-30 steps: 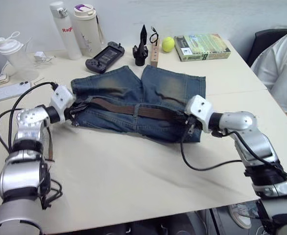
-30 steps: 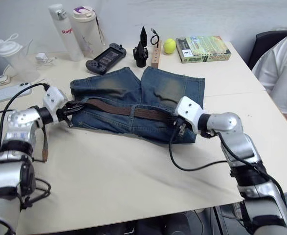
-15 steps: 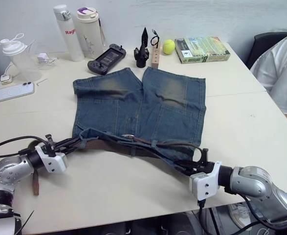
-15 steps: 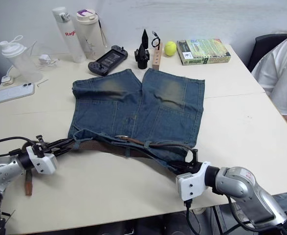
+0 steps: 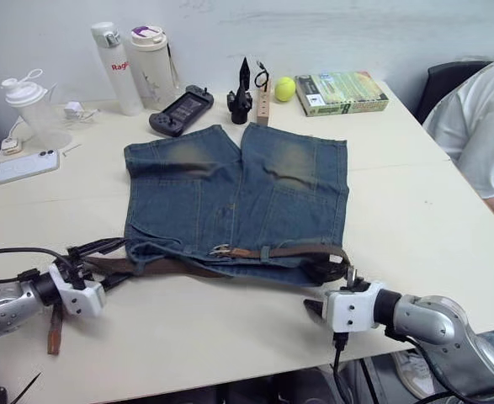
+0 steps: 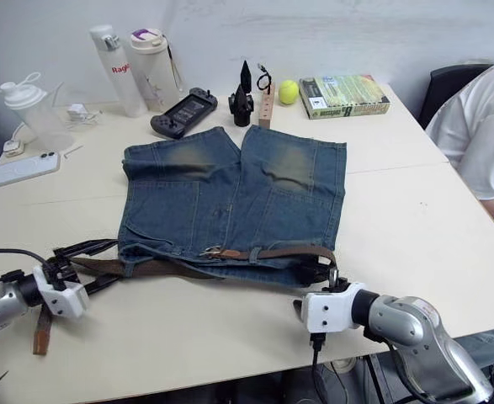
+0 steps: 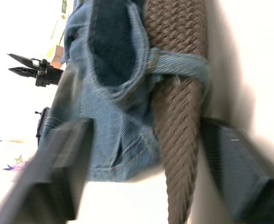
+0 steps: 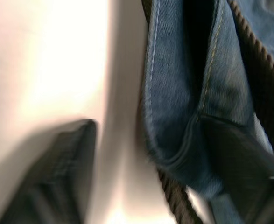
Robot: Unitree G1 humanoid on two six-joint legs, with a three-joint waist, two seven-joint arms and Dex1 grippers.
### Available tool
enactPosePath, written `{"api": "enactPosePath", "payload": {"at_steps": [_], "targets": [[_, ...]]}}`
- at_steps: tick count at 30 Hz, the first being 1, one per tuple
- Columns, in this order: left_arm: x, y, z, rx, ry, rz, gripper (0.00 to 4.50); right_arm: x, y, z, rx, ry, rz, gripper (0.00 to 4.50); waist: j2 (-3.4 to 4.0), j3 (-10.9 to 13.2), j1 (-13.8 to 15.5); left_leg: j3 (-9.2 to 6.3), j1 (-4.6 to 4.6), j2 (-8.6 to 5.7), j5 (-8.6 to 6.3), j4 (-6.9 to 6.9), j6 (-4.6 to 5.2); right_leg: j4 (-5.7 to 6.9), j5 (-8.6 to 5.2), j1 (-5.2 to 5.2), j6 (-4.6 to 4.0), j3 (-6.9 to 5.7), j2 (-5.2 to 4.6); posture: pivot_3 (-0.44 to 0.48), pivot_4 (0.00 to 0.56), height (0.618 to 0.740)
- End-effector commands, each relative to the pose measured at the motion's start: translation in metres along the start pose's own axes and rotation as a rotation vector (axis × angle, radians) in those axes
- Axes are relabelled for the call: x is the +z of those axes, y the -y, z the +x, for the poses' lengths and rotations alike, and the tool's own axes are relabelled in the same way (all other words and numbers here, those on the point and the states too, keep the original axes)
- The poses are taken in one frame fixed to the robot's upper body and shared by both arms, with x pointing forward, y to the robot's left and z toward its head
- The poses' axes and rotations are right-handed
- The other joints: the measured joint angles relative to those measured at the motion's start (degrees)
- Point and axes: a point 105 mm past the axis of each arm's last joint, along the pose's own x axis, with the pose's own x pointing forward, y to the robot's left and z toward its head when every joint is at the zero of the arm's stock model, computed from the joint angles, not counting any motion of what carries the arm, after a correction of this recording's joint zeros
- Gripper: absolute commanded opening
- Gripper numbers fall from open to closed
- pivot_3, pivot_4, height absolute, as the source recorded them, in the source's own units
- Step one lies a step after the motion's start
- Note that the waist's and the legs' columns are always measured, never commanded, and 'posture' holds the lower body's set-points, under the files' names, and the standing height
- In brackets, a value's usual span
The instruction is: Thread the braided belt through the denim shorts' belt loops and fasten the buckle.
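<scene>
Denim shorts [image 5: 238,198] released; both tools now spread.

Shorts [image 5: 238,198]: blue denim, faded yellowish patches on both legs. Belt [image 5: 284,251]: dark brown, braided weave; buckle [image 5: 221,250]: silver. Table [image 5: 415,202]: pale cream. Ball [image 5: 285,88]: yellow-green. Game controller [image 5: 180,109]: dark grey. Bottles [image 5: 116,57]: white.

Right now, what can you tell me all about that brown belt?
The braided belt is a long dark-brown woven strap. It runs along the denim shorts' waistband at the table's near edge, passing under belt loops. A silver buckle sits near the middle. One end sticks out past the shorts between the left pincer's open fingers; a bend curls round by the right pincer.
</scene>
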Motion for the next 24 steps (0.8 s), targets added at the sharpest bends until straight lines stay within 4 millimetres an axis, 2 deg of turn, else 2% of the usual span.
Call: {"api": "enactPosePath", "payload": {"at_steps": [1, 6, 10, 13, 17, 18, 21, 24], "targets": [[0.014, 0.027, -0.013, -0.142, 0.058, -0.030, 4.37, -0.011, -0.026, -0.006, 0.148, -0.078, 0.072, 4.50, 0.01, -0.08, -0.15, 0.08, 0.04, -0.01, -0.09, 0.00, 0.03, 0.00, 0.00, 0.00, 0.00, -0.10, -0.05, 0.000, 0.150, 0.720], [0.035, 0.022, -0.019, -0.144, 0.155, -0.019, 4.37, 0.005, -0.031, -0.011, 0.205, -0.034, 0.119, 4.50, -0.23, -0.22, -0.07, 0.15, 0.01, -0.02, -0.20, 0.04, 0.13, -0.01, 0.00, 0.02, 0.00, -0.24, -0.09, 0.000, 0.150, 0.720], [0.045, -0.011, -0.004, -0.026, 0.183, -0.046, 4.37, 0.028, -0.021, -0.017, 0.230, 0.083, 0.178, 4.50, -0.27, 0.02, 0.33, 0.12, -0.05, -0.01, -0.25, 0.07, 0.14, -0.29, 0.00, 0.09, 0.01, -0.24, -0.09, 0.000, 0.150, 0.720], [0.049, -0.034, 0.004, 0.002, 0.165, -0.209, 4.37, 0.051, -0.004, -0.025, 0.249, 0.206, 0.221, 4.50, -0.18, 0.66, 0.43, 0.08, -0.27, 0.02, -0.18, 0.30, 0.10, -0.41, 0.00, 0.05, 0.01, -0.24, -0.09, 0.000, 0.150, 0.720], [0.048, -0.036, 0.002, -0.105, 0.147, -0.376, 4.37, 0.068, 0.000, -0.037, 0.330, 0.288, 0.307, 4.50, 0.21, 0.89, 0.50, 0.02, -0.26, 0.03, -0.10, 0.31, 0.08, -0.45, 0.01, 0.07, 0.02, -0.22, -0.11, 0.000, 0.150, 0.720], [0.045, -0.041, 0.001, -0.123, 0.136, -0.456, 4.37, 0.072, 0.005, -0.038, 0.325, 0.314, 0.330, 4.50, 0.25, 0.92, 0.54, 0.02, -0.27, 0.02, -0.12, 0.28, 0.08, -0.47, 0.01, 0.06, 0.02, -0.24, -0.09, 0.000, 0.150, 0.720], [0.042, -0.052, 0.001, -0.207, 0.125, -0.585, 4.37, 0.075, 0.040, -0.032, 0.195, 0.388, 0.436, 4.50, 0.21, 0.97, 0.53, 0.02, -0.30, 0.03, -0.12, 0.23, 0.07, -0.46, 0.01, 0.02, 0.01, -0.27, -0.04, 0.000, 0.150, 0.720], [0.037, -0.057, 0.006, -0.229, 0.112, -0.579, 4.37, 0.065, 0.056, -0.020, 0.134, 0.341, 0.452, 4.50, 0.11, 1.06, 0.23, 0.03, -0.36, 0.04, -0.10, 0.27, 0.05, -0.47, 0.00, -0.01, 0.01, -0.28, 0.01, 0.000, 0.150, 0.720]]}}
